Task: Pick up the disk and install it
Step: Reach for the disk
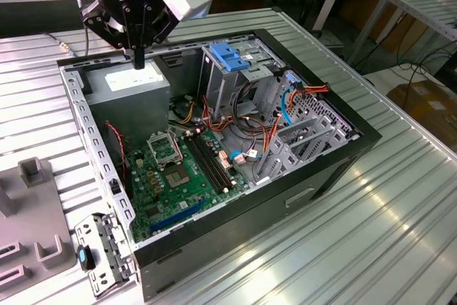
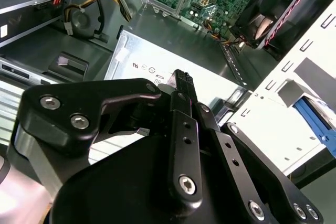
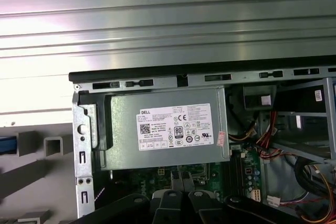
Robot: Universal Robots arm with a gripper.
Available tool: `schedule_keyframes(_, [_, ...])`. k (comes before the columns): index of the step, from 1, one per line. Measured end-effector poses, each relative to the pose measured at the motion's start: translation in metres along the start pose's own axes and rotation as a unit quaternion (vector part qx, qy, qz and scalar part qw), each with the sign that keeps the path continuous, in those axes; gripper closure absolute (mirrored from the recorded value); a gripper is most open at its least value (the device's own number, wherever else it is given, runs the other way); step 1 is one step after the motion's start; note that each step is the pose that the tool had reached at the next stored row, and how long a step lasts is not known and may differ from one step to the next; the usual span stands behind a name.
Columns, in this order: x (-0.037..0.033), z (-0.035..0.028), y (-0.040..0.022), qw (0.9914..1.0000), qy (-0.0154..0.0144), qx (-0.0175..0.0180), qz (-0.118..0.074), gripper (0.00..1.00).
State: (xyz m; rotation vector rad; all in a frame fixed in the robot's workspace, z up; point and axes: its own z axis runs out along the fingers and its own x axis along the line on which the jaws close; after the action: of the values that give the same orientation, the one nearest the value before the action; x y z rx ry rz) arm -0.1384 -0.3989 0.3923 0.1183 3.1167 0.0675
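On a ribbed metal table [image 1: 400, 198], an open black computer case [image 1: 343, 169] lies on its side with its insides exposed. Beside it, at the exterior view's left, sits a grey moulded fixture [image 1: 36, 205], and a small metal bracket [image 1: 100, 248] with a blue clip rests near the case's corner. Inside the case, a green motherboard [image 1: 171, 176] covers part of the floor. A grey metal power supply [image 1: 136, 83] with a white sticker occupies the far corner at the exterior view's left. A tall metal cage [image 1: 228, 80] topped by a light-blue latch [image 1: 230, 55] stands next to it. Red, orange and blue cables [image 1: 285, 105] run between the cage and the case's bays. The black gripper [image 1: 138, 62] hangs just above the power supply's sticker, its fingers pressed together and holding nothing. Where the disk sits among the bays and cables cannot be told from these views.
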Motion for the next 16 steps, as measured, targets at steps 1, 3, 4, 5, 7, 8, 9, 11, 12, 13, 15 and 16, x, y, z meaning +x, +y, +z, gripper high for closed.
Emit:
schedule_keyframes(1, [0.0004,0.0000,0.0000,1.00000,0.0000,0.0000,0.000,0.89])
schedule_keyframes(3, [0.0015,-0.0001,-0.0001,1.00000,0.0002,0.0000,0.000,0.89])
schedule_keyframes(4, [0.0019,0.0000,-0.0002,1.00000,0.0003,0.0000,0.000,0.89])
schedule_keyframes(5, [0.0022,0.0000,-0.0002,1.00000,0.0004,0.0000,0.000,0.89])
schedule_keyframes(7, [0.0028,0.0000,-0.0002,1.00000,0.0005,0.0000,0.000,0.89])
schedule_keyframes(8, [0.0031,0.0000,-0.0002,1.00000,0.0006,0.0000,0.000,0.89])
schedule_keyframes(9, [0.0033,0.0000,-0.0003,1.00000,0.0006,0.0000,0.000,0.89])
schedule_keyframes(11, [0.0044,0.0001,-0.0004,1.00000,0.0008,0.0000,0.000,0.89])
schedule_keyframes(12, [0.0047,0.0001,-0.0004,1.00000,0.0009,0.0000,0.000,0.89])
schedule_keyframes(13, [0.0050,0.0001,-0.0004,1.00000,0.0009,0.0000,0.000,0.89])
schedule_keyframes(15, [0.0055,0.0002,-0.0004,1.00000,0.0010,0.0000,0.000,0.89])
schedule_keyframes(16, [0.0056,0.0002,-0.0005,1.00000,0.0011,0.0000,0.000,0.89])
